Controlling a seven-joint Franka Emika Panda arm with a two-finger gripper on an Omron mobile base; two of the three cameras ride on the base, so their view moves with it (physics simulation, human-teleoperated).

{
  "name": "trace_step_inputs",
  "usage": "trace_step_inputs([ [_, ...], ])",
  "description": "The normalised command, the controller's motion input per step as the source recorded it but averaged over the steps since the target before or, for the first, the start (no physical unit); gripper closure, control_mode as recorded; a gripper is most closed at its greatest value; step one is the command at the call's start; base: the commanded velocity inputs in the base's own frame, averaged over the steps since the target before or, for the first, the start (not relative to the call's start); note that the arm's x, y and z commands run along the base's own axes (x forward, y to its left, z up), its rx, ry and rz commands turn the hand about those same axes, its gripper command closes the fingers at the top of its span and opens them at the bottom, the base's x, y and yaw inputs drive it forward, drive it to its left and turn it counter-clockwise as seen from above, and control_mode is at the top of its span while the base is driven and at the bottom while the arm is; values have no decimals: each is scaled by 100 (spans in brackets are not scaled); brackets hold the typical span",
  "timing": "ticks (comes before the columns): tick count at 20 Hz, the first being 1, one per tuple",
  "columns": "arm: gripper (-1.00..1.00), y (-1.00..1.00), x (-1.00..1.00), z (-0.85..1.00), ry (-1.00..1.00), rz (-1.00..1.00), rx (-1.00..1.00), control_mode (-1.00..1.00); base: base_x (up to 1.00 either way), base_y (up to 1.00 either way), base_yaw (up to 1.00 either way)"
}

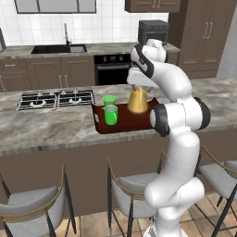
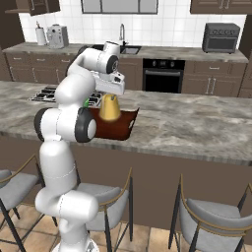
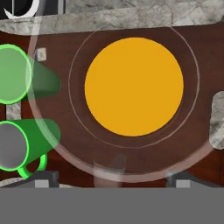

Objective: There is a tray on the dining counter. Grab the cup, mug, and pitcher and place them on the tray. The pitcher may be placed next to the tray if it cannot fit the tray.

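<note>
Glass pitcher (image 1: 138,102) neck behind gripper (image 1: 139,87)

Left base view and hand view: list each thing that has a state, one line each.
Dark reddish-brown tray: flat on the stone dining counter.
Amber glass pitcher: upright on the tray.
Tapered green cup: upright on the tray.
Bright green mug: upright on the tray.
Gripper: open above the pitcher.

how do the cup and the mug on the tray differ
The cup tapers to a narrower base; the mug is straight-sided. The mug has a small loop handle, seen in the hand view; the cup has none. The mug stands nearer the stools' edge of the tray, the cup behind it, toward the hob. Both are green, upright and left of the pitcher.
</note>
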Motion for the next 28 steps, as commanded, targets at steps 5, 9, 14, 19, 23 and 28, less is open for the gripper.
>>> trace_step_inputs([
  [5,-100,0,0,0,0,0,0,-100,0,0,0],
  [9,-100,0,0,7,0,0,0,-100,0,0,0],
  [14,-100,-2,-13,29,-2,0,0,-100,0,0,0],
  [19,-100,-5,-62,24,-2,5,0,-100,0,0,0],
  [23,-100,-4,-100,19,-11,6,-7,-100,0,0,0],
  [28,-100,-2,-100,20,-15,7,-13,-100,0,0,0],
])
